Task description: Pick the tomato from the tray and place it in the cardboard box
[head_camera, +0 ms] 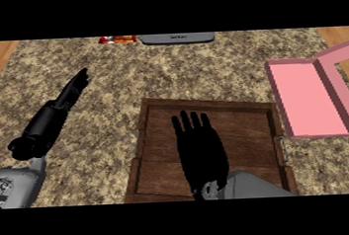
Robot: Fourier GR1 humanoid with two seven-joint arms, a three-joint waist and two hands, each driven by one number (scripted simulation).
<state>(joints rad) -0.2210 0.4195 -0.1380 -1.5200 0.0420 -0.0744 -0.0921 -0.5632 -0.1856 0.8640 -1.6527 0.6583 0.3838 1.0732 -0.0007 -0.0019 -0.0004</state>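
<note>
- Hovering flat over the tray [160, 140], the right hand [201, 153] has straight fingers, holding nothing; no tomato shows.
- Left hand [70, 94] rests open near the counter's left edge.
- Pink box [308, 101] waits open.

Right hand [200, 148] hides tray [158, 140] middle; pink box [308, 96] cut off at right edge.

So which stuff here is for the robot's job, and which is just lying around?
For the job:
- wooden tray
- pink box
- right hand, open over the tray
- no tomato shows

Just lying about:
- grey thing at the far edge
- red thing beside it
- left hand, open, resting
</note>
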